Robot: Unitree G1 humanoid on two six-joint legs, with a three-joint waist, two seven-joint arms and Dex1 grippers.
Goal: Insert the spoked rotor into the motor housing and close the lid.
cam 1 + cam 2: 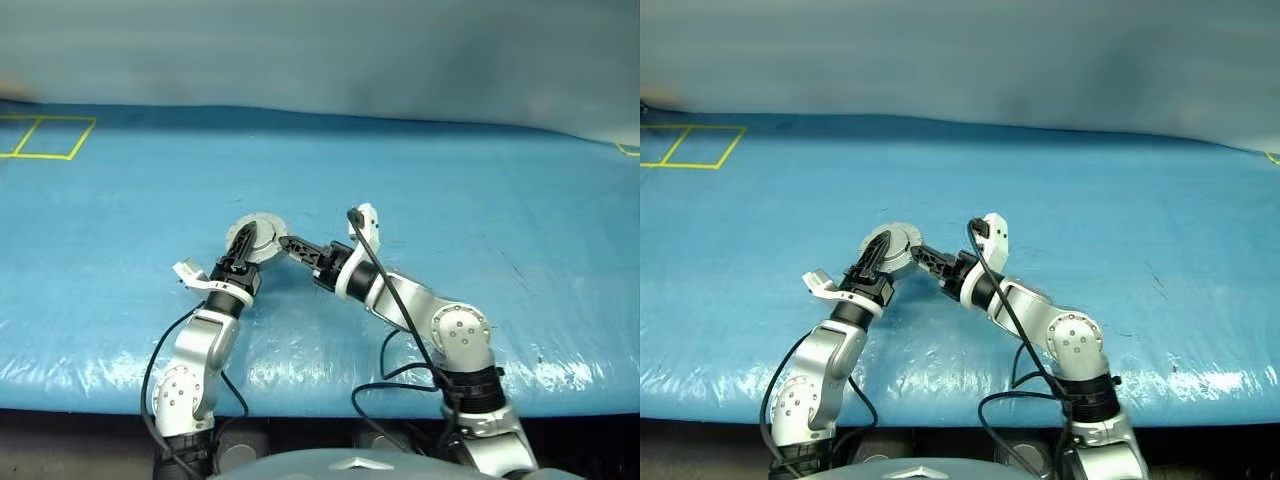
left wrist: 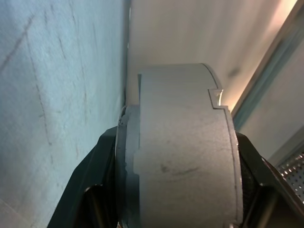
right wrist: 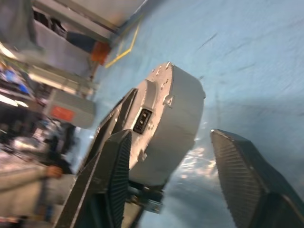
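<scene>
Blue sheeting covers the table (image 1: 480, 180) from its near edge to the far one, with yellow tape squares (image 1: 48, 138) at the far left corner, and my two arms meet over the middle of it, closer to the near edge. My left gripper (image 1: 243, 246) has the motor housing (image 1: 262, 236) clamped between its fingers — in the left wrist view the grey round body (image 2: 183, 156) sits squarely between the two black fingers (image 2: 80, 190), one on each flat side, so the disc stands on edge, off the table, rather than lying flat. It looks to me like one closed drum, so I judge the lid to be already on, though I cannot see the seam well enough to be sure. My right gripper (image 1: 300, 247) comes in from the right, its tips just beside the housing's rim; its jaws are parted and hold nothing — in the right wrist view the housing (image 3: 166, 123) lies off toward one finger (image 3: 114, 175), with the other finger (image 3: 247, 180) well clear of it. What matters for the next move, as I read it: the housing's axis runs across my left jaws, and its rim faces my right hand. My left hand carries it; my right is near, but not on it.
</scene>
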